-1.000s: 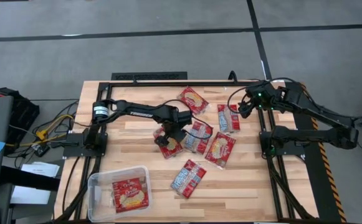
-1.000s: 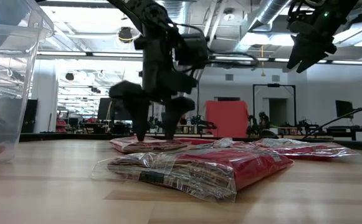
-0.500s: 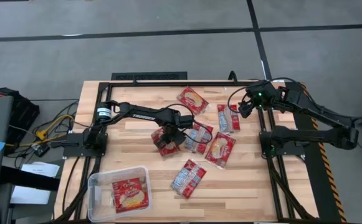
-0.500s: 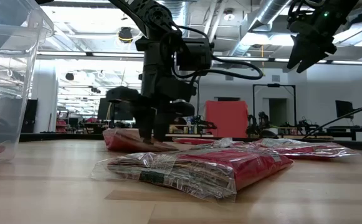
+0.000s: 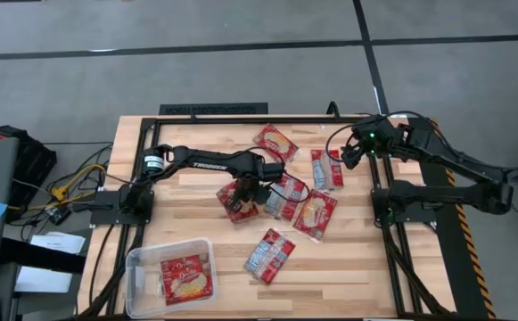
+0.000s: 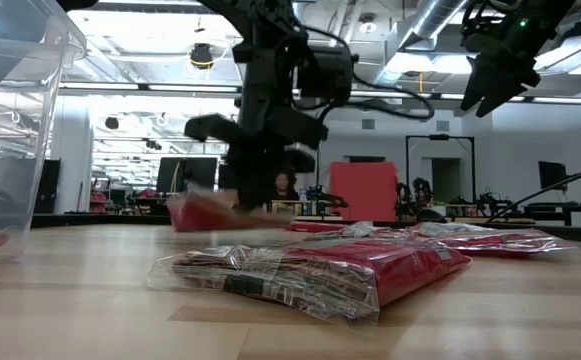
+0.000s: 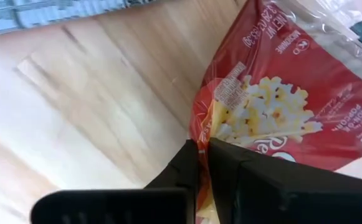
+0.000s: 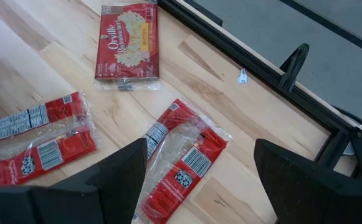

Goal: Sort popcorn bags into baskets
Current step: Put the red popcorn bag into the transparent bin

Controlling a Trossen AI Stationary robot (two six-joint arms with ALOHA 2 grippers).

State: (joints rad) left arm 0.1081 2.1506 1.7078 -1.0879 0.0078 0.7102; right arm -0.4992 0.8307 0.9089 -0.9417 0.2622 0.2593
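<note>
1. Pinching one edge of a popcorn bag, the left end effector is closed on it at the middle of the desk, up and to the right of the clear tub as the high view shows it. In the left wrist view the two fingers meet on the packet's red film.
2. Risk, as I judge it: the hold is only on a thin edge of slick wrapper, so the bag could slide out on the way to the tub. A neighbouring bag lies just beside it and may get dragged along.
3. The tub sits at the desk's near-left corner and holds at least two red bags, lying flat.
4. The right end effector waits with fingers spread, far from the tub at the opposite, far-right corner of the desk, above another bag.
5. Five more bags lie loose on the desk to the right of the tub.
</note>
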